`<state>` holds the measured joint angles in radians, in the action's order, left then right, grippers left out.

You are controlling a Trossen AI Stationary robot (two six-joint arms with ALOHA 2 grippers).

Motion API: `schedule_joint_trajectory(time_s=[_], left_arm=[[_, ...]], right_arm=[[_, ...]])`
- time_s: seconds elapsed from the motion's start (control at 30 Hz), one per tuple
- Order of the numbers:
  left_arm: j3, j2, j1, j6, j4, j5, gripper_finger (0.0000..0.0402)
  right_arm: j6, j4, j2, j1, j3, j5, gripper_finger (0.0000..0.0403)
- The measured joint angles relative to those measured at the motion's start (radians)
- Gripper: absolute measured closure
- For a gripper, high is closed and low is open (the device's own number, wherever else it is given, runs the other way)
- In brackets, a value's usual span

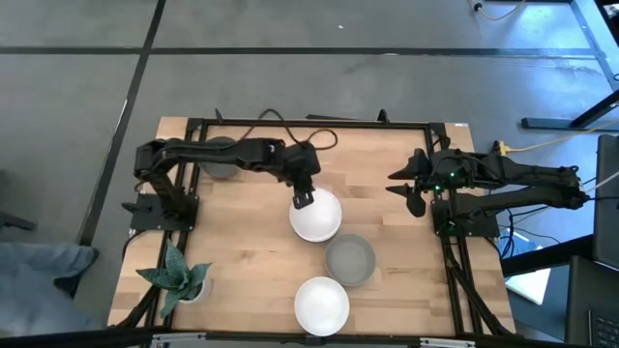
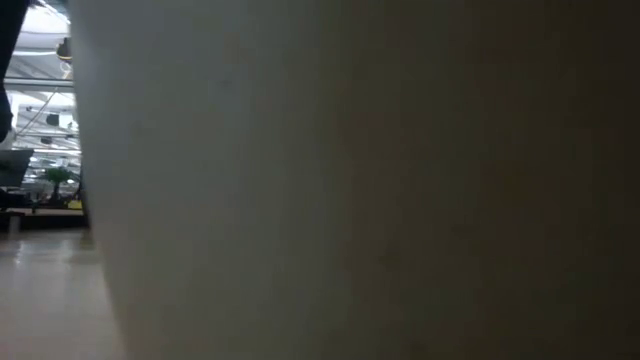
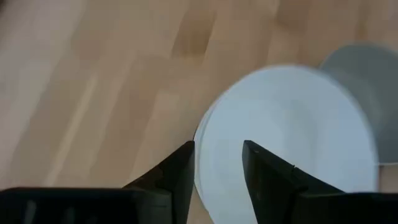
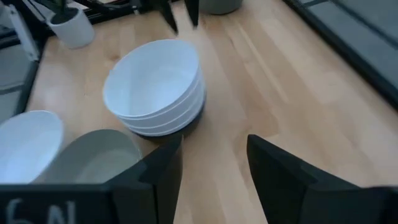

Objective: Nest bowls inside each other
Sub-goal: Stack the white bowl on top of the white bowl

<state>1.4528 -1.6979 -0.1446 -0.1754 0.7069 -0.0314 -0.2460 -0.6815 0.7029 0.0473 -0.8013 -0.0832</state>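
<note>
A stack of white bowls (image 1: 317,217) stands at the table's middle; the right wrist view (image 4: 155,81) shows three white rims and a dark edge underneath. My left gripper (image 1: 304,198) is open just above the stack's far-left rim (image 3: 200,155), one finger outside it and one over the hollow, touching nothing that I can see. A grey bowl (image 1: 349,259) stands right beside the stack on its near right. A single white bowl (image 1: 321,304) stands at the near edge. Another grey bowl (image 1: 221,158) stands at the far left, partly under the left arm. My right gripper (image 4: 211,168) is open and empty at the table's right.
A small green plant in a white pot (image 1: 179,275) stands at the near left corner. The low view is almost wholly filled by a pale bowl wall (image 2: 350,180) close to the camera. Bare wood lies between the stack and the right arm (image 1: 464,179).
</note>
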Motion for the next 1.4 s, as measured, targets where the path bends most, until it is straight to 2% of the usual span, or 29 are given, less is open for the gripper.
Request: schedule_joint_trajectory(time_s=[0.23, 0.47, 0.67, 0.8, 0.87, 1.0, 1.23, 1.4], left_arm=[[0.001, 0.109, 0.074, -0.005, -0.088, -0.007, 0.0271], [-0.004, 0.122, 0.190, -0.050, -0.090, -0.010, 0.0274], [-0.015, 0.083, 0.286, -0.176, -0.084, -0.045, 0.0275], [-0.014, 0.050, 0.357, -0.332, -0.084, -0.053, 0.0275], [-0.019, 0.037, 0.398, -0.387, -0.040, -0.033, 0.0275], [-0.017, -0.015, 0.470, -0.483, -0.075, 0.011, 0.0275], [-0.016, -0.153, 0.555, -0.563, -0.286, 0.014, 0.0275], [-0.016, -0.220, 0.572, -0.639, -0.236, 0.072, 0.0275]], right_arm=[[-0.012, 0.012, 0.004, 0.000, 0.000, 0.096, 0.0224], [0.022, 0.043, 0.019, 0.000, 0.000, 0.104, 0.0224], [0.041, 0.045, 0.028, 0.000, 0.000, 0.104, 0.0224], [0.042, 0.044, 0.032, 0.000, 0.000, 0.104, 0.0224], [0.048, 0.043, 0.035, 0.000, 0.000, 0.105, 0.0224], [0.073, 0.045, 0.041, -0.001, 0.000, 0.114, 0.0224], [0.098, 0.051, 0.049, -0.004, 0.000, 0.137, 0.0224], [0.104, 0.052, 0.051, -0.005, 0.000, 0.145, 0.0224]])
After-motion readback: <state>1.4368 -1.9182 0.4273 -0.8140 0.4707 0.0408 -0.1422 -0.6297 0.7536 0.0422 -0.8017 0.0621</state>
